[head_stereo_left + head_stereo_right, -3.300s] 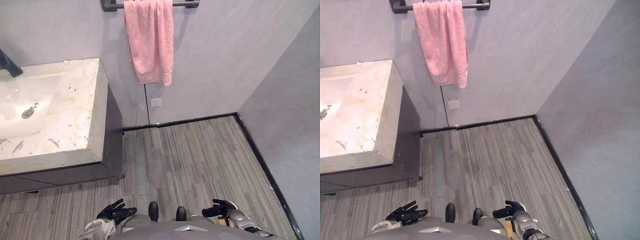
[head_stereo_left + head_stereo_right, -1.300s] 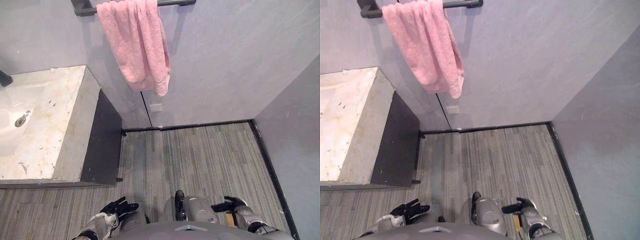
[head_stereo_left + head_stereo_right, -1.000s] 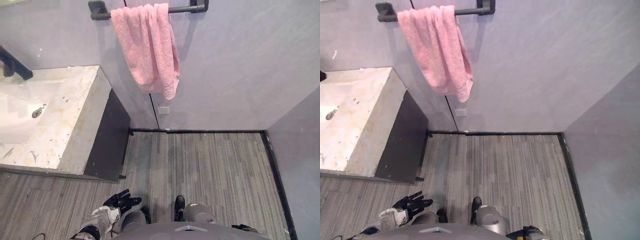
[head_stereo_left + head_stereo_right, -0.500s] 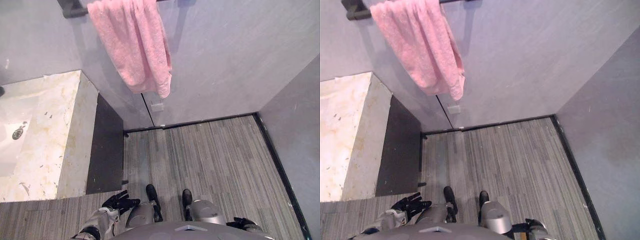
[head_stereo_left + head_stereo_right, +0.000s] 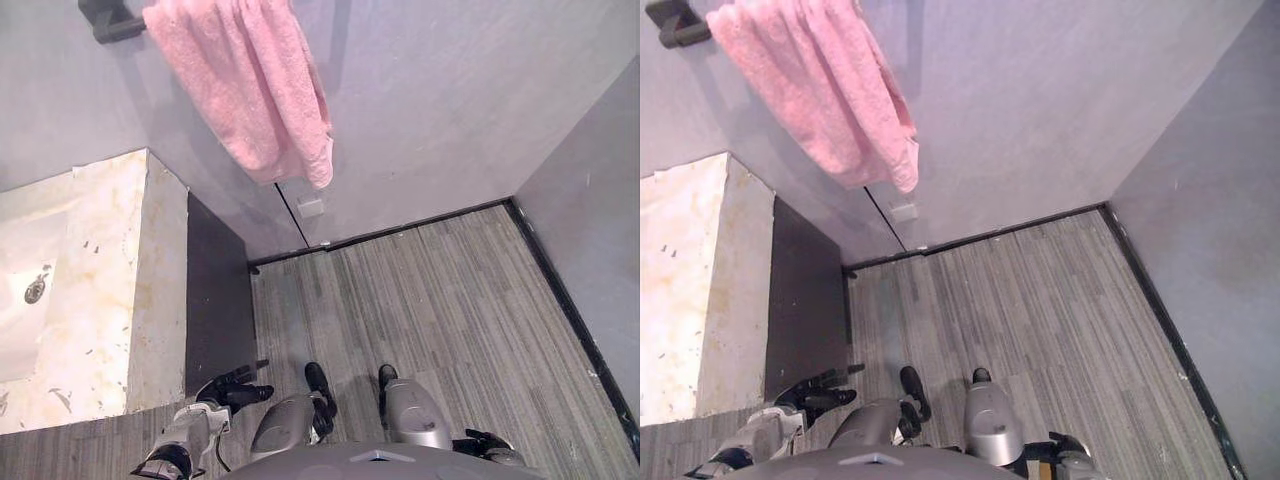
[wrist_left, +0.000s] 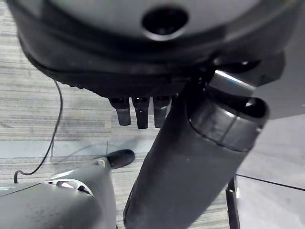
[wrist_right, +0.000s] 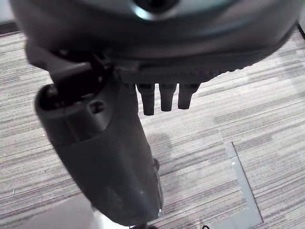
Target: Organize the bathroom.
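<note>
Pink towel (image 5: 248, 90) hangs over a dark rail (image 5: 110, 22) on the grey wall at the upper left of the frame, its lower end just above a small white wall plate (image 5: 311, 207). Below it, at the left edge, a pale stone sink surface (image 5: 105, 290) sits on a dark cabinet (image 5: 215, 300), with a drain (image 5: 35, 291) in the basin. Striped grey floor (image 5: 440, 300) fills the middle and right. At the bottom left the left hand (image 5: 232, 389) hangs near the cabinet's corner, fingers straight and spread, holding nothing. At the bottom right the right hand (image 5: 486, 441) is low, fingers relaxed and empty.
</note>
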Robot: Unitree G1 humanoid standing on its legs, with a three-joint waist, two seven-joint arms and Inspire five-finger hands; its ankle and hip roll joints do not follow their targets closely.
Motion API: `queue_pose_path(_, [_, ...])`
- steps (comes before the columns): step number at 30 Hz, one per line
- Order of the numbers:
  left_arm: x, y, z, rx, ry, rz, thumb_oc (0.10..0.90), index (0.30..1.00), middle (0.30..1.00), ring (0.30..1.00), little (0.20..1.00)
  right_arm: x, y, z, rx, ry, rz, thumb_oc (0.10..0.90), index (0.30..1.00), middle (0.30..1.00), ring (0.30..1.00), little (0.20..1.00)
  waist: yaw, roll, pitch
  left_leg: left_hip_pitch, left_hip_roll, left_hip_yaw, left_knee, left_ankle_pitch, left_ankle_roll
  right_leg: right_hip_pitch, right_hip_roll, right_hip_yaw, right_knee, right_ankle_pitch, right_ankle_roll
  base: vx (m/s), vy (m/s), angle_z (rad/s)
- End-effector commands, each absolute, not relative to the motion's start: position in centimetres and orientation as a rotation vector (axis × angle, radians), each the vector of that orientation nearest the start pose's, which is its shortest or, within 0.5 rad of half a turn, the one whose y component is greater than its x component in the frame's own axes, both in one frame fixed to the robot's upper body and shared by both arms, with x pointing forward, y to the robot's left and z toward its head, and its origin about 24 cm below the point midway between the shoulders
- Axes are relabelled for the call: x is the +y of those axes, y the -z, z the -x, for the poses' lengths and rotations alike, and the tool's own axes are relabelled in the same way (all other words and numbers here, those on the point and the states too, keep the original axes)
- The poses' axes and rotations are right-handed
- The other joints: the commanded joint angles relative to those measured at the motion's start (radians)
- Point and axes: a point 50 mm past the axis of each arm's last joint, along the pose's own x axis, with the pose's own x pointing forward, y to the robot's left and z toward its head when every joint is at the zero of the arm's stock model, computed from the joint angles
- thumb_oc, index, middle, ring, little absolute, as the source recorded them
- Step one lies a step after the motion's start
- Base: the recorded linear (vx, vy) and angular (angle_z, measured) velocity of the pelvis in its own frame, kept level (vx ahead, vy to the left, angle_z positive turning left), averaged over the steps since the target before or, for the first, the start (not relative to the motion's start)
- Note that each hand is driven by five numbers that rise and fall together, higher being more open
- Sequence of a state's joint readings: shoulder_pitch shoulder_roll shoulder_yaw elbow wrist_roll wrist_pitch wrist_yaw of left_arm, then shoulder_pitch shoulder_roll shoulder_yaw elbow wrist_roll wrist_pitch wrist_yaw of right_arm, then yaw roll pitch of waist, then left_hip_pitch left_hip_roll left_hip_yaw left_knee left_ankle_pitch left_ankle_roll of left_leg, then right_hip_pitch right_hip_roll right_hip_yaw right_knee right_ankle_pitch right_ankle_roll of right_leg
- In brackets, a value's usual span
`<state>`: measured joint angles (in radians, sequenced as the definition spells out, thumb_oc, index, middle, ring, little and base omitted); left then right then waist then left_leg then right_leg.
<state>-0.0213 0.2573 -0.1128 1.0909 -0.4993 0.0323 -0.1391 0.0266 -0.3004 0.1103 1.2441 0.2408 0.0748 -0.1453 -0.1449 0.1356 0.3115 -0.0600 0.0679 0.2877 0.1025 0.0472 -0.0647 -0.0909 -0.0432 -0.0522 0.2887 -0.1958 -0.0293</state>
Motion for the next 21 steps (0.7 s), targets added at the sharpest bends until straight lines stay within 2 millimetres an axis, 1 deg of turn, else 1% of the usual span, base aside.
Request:
queue_pose_path(1, [24.1,14.9,-10.9,1.068,-0.215,0.199,0.800,0.900,0.900,0.900,0.900,-28.3,15.4,-4.6,1.354,0.394,0.307,0.800,0.900,0.900,0.900,0.900,0.009,-0.032,-0.045,-0.093,0.012,-0.031,0.147,-0.063,0.036,0.027,-0.010,-0.094,-0.040,0.013,0.072,0.03,0.047,-0.06])
queue_pose_path(2, [24.2,14.9,-10.9,1.069,-0.217,0.200,0.800,0.900,0.900,0.900,0.900,-28.3,15.4,-4.6,1.354,0.393,0.309,0.800,0.900,0.900,0.900,0.900,0.011,-0.031,-0.047,-0.094,0.013,-0.029,0.144,-0.066,0.038,0.023,-0.009,-0.096,-0.028,0.009,0.072,0.03,0.054,-0.08])
queue_pose_path(3, [24.5,14.9,-10.7,1.074,-0.228,0.200,0.800,0.900,0.900,0.900,0.900,-28.2,15.4,-4.9,1.346,0.386,0.318,0.800,0.900,0.900,0.900,0.900,0.019,-0.029,-0.041,-0.080,0.010,-0.025,0.133,-0.091,0.054,0.003,-0.015,-0.114,0.065,-0.023,0.078,0.02,0.063,-0.12])
queue_pose_path(4, [25.2,14.8,-10.1,1.085,-0.257,0.172,0.800,0.900,0.900,0.900,0.900,-28.0,15.4,-5.6,1.328,0.356,0.336,0.800,0.900,0.900,0.900,0.900,0.026,-0.031,-0.028,-0.050,0.000,-0.043,0.124,-0.128,0.088,-0.151,-0.053,-0.093,0.373,0.017,0.133,0.02,0.044,-0.17])
queue_pose_path(5, [25.3,14.8,-10.0,1.084,-0.269,0.172,0.800,0.900,0.900,0.900,0.900,-27.9,15.4,-5.8,1.325,0.347,0.339,0.800,0.900,0.900,0.900,0.900,0.025,-0.034,-0.025,-0.046,-0.005,-0.052,0.130,-0.135,0.092,-0.183,-0.056,-0.075,0.406,0.039,0.146,0.03,-0.031,-0.62])
queue_pose_path(6, [25.5,14.8,-10.0,1.081,-0.287,0.177,0.800,0.900,0.900,0.900,0.900,-27.9,15.4,-6.1,1.319,0.337,0.341,0.800,0.900,0.900,0.900,0.900,0.023,-0.037,-0.020,-0.033,-0.003,-0.066,0.130,-0.145,0.091,-0.211,-0.080,-0.048,0.356,0.082,0.158,0.07,-0.174,-0.70])
queue_pose_path(7, [25.7,14.7,-10.2,1.074,-0.290,0.172,0.800,0.900,0.900,0.900,0.900,-27.9,15.3,-6.6,1.311,0.331,0.344,0.800,0.900,0.900,0.900,0.900,0.020,-0.041,-0.013,-0.019,-0.001,-0.074,0.123,-0.150,0.080,-0.195,-0.116,-0.036,0.227,0.106,0.160,0.07,-0.293,-0.51])
queue_pose_path(8, [25.7,14.5,-11.0,1.047,-0.278,0.164,0.800,0.900,0.900,0.900,0.900,-27.8,15.2,-7.5,1.291,0.325,0.342,0.800,0.900,0.900,0.900,0.900,0.018,-0.060,-0.007,-0.028,-0.010,-0.076,0.131,-0.168,0.073,-0.176,-0.175,-0.019,0.051,0.192,0.185,0.03,-0.281,0.09])
queue_pose_path(9, [25.7,14.4,-11.2,1.038,-0.276,0.165,0.800,0.900,0.900,0.900,0.900,-27.8,15.1,-7.8,1.282,0.326,0.341,0.800,0.900,0.900,0.900,0.900,0.014,-0.063,-0.002,-0.030,-0.012,-0.078,0.133,-0.174,0.073,-0.171,-0.187,-0.012,0.003,0.217,0.192,0.00,-0.284,0.36])
queue_pose_path(10, [25.8,14.1,-11.7,1.017,-0.276,0.172,0.800,0.900,0.900,0.900,0.900,-27.8,15.0,-8.4,1.271,0.320,0.344,0.800,0.900,0.900,0.900,0.900,0.007,-0.066,0.010,-0.041,-0.015,-0.106,0.143,-0.192,0.074,-0.181,-0.194,0.036,-0.053,0.263,0.186,0.01,-0.212,0.45])
queue_pose_path(11, [26.0,14.0,-11.9,1.009,-0.285,0.176,0.800,0.900,0.900,0.900,0.900,-27.6,15.0,-8.7,1.269,0.318,0.347,0.800,0.900,0.900,0.900,0.900,0.003,-0.066,0.017,-0.048,-0.016,-0.130,0.151,-0.201,0.076,-0.193,-0.186,0.067,-0.052,0.278,0.177,0.06,-0.410,0.37])
queue_pose_path(12, [26.1,13.8,-12.5,0.994,-0.296,0.176,0.800,0.900,0.900,0.900,0.900,-27.2,15.1,-8.8,1.277,0.310,0.337,0.800,0.900,0.900,0.900,0.900,-0.004,-0.074,0.013,-0.057,0.025,-0.094,0.171,-0.196,0.065,-0.165,-0.179,0.051,-0.105,0.237,0.196,0.05,-0.296,0.36])
queue_pose_path(13, [26.1,13.8,-12.5,0.994,-0.296,0.176,0.800,0.900,0.900,0.900,0.900,-27.2,15.1,-8.8,1.277,0.310,0.337,0.800,0.900,0.900,0.900,0.900,-0.004,-0.074,0.013,-0.057,0.025,-0.094,0.171,-0.196,0.065,-0.165,-0.179,0.051,-0.105,0.237,0.196,0.12,-0.448,0.32])
queue_pose_path(14, [25.6,13.9,-12.7,0.998,-0.261,0.181,0.800,0.900,0.900,0.900,0.900,-27.0,15.2,-8.7,1.277,0.319,0.310,0.800,0.900,0.900,0.900,0.900,-0.007,-0.078,0.016,-0.071,0.060,-0.102,0.201,-0.149,0.050,-0.144,-0.155,0.019,-0.095,0.210,0.180,0.17,-0.363,0.67])
queue_pose_path(15, [24.7,14.0,-13.0,0.995,-0.204,0.192,0.800,0.900,0.900,0.900,0.900,-27.4,15.1,-8.5,1.274,0.346,0.292,0.800,0.900,0.900,0.900,0.900,-0.019,-0.075,0.015,-0.065,0.088,-0.101,0.177,-0.110,0.044,-0.138,-0.131,0.001,-0.090,0.191,0.161,0.19,-0.386,1.01])
queue_pose_path(16, [24.5,14.0,-13.1,0.995,-0.197,0.197,0.800,0.900,0.900,0.900,0.900,-27.6,15.0,-8.4,1.275,0.348,0.294,0.800,0.900,0.900,0.900,0.900,-0.020,-0.074,0.014,-0.063,0.092,-0.102,0.171,-0.103,0.044,-0.137,-0.129,-0.006,-0.090,0.189,0.158,0.14,-0.219,1.16])
queue_pose_path(18, [23.6,14.2,-13.5,0.996,-0.162,0.205,0.800,0.900,0.900,0.900,0.900,-28.4,14.8,-8.3,1.270,0.351,0.305,0.800,0.900,0.900,0.900,0.900,-0.023,-0.068,0.010,-0.048,0.109,-0.111,0.127,-0.071,0.031,-0.138,-0.119,-0.025,-0.086,0.180,0.147,0.08,-0.099,0.81])
queue_pose_path(21, [23.1,14.3,-13.5,1.009,-0.140,0.202,0.800,0.900,0.900,0.900,0.900,-29.0,14.4,-9.0,1.239,0.365,0.295,0.800,0.900,0.900,0.900,0.900,-0.020,-0.053,0.012,-0.033,0.122,-0.121,0.087,-0.039,0.011,-0.136,-0.113,-0.034,-0.088,0.171,0.139,0.08,-0.066,0.14])
